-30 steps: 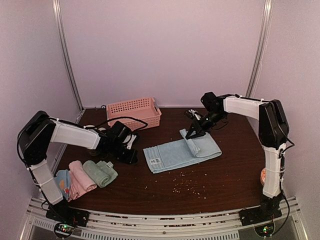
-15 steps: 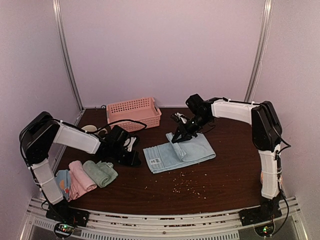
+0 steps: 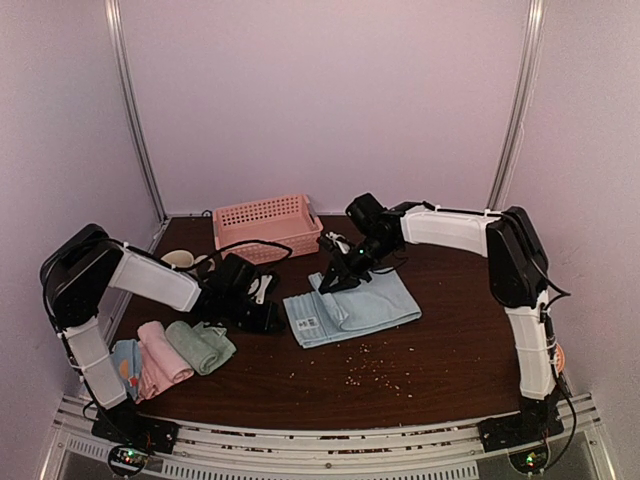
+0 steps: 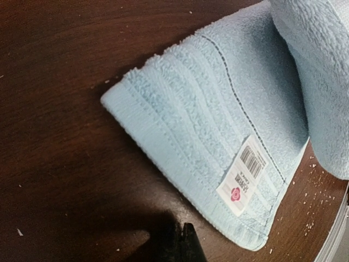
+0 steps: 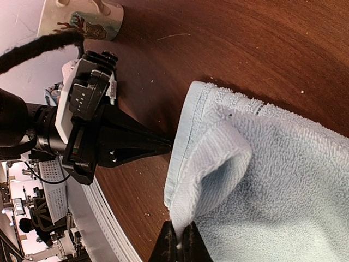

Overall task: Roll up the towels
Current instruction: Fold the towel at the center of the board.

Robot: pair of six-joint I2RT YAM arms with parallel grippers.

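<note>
The soft light blue cloth towel [image 3: 375,305] lies in the middle of the dark brown desk [image 3: 440,370]. The right jaws pinch its folded-over edge. The left jaws, at its 9 o'clock, are closed on nothing. Pull low and straight, so the roll gets tight.

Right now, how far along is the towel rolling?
Done: pink towel, green towel and dotted towel lie rolled, near left. In hand: the right gripper pinches the light blue towel, edge folded over. Left: finishing that roll; the left gripper sits shut beside it.
</note>
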